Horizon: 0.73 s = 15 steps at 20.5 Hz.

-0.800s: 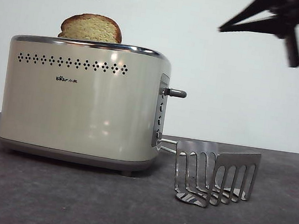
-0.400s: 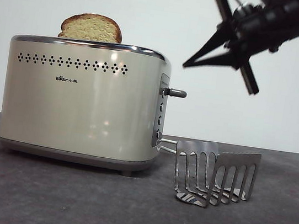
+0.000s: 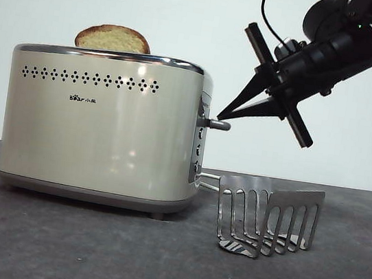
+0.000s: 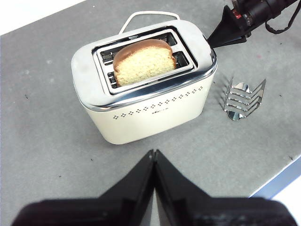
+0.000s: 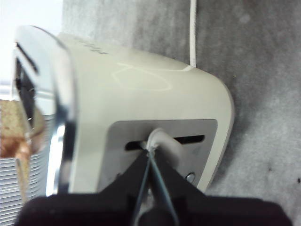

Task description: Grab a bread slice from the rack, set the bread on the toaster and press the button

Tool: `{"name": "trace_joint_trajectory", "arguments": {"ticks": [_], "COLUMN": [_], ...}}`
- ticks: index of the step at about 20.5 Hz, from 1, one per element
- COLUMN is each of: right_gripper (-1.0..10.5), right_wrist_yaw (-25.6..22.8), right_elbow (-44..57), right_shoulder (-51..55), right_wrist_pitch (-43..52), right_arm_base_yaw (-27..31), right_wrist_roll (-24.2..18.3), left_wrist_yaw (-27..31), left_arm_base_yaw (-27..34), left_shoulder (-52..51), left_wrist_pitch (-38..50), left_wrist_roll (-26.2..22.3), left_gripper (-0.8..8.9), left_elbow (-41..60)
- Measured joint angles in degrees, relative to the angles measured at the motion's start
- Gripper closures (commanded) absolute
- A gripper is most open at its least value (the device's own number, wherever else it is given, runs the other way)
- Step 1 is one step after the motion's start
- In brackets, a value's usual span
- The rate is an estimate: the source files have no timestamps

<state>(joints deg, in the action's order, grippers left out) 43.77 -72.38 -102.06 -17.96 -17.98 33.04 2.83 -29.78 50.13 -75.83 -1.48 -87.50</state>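
Both grippers' jaws closed: right gripper [image 3: 221,115] tip on the button [image 3: 217,124], left gripper [image 4: 153,153] clear of the toaster [image 4: 141,89].

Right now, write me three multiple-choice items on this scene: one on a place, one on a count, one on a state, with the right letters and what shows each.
1. Where is the slice of bread?
A. In a slot of the toaster
B. In the rack
C. Flat on the table

2. How many slices does the rack hold?
A. Two
B. One
C. None

3. How does the right gripper stand?
A. Wide open above the rack
B. Shut, its tip at the button
C. Shut on the bread

Answers:
1 A: the left wrist view shows the slice standing in one slot, its rounded top above the chrome rim.
2 C: only bare steel plates show in the rack.
3 B: the right wrist view shows the jaws closed together, tip against the lever knob. The left gripper waits, shut, away from the toaster.
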Motion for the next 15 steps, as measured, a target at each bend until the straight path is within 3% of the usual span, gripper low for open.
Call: {"name": "trace_joint_trajectory", "arguments": {"ticks": [15], "right_gripper": [9.5], "right_wrist_yaw": [-0.4], "right_elbow": [-1.5], "right_shoulder": [-6.9], "right_wrist_pitch": [-2.6], "right_arm_base_yaw": [0.1], "right_wrist_roll": [-1.4], "left_wrist_yaw": [0.0], "left_arm_base_yaw": [0.0], "left_shoulder": [0.0], "left_wrist_pitch": [0.0], "left_wrist_roll": [0.0], "left_gripper": [8.22], "left_elbow": [0.0]}}
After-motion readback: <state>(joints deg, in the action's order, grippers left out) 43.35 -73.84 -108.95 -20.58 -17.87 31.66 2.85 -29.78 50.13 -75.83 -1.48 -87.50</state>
